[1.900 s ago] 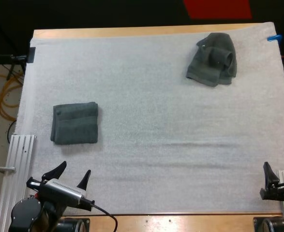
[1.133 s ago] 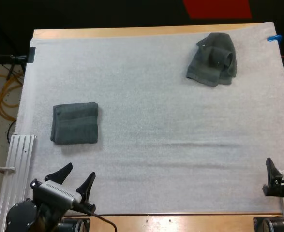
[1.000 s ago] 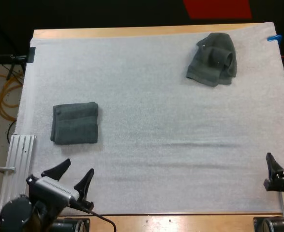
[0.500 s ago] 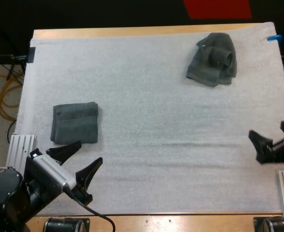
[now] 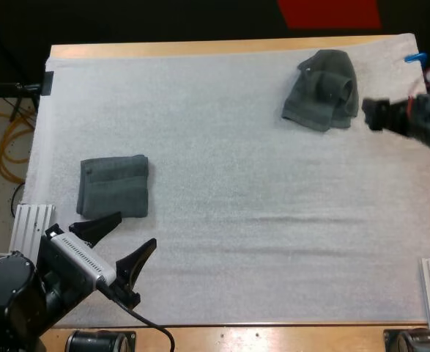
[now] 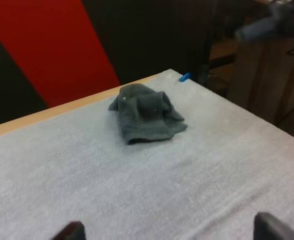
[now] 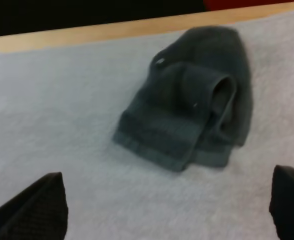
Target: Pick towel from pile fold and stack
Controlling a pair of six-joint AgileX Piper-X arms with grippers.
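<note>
I see the crumpled towel (image 5: 321, 89) at the far right of the white mat (image 5: 222, 139). It is dark grey-green and bunched, with one rolled fold and a hemmed edge. My right gripper (image 5: 374, 115) hangs just beside it, fingers apart, holding nothing. A folded towel (image 5: 113, 186) lies flat at the near left. My left gripper (image 5: 132, 231) hovers near it, also spread and empty.

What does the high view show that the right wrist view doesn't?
The high view adds the folded towel on the mat's left side and the left gripper, open, just short of it. The right wrist view adds that the right gripper is open, its fingers wide apart and clear of the cloth. Both share the crumpled towel and the white mat.
</note>
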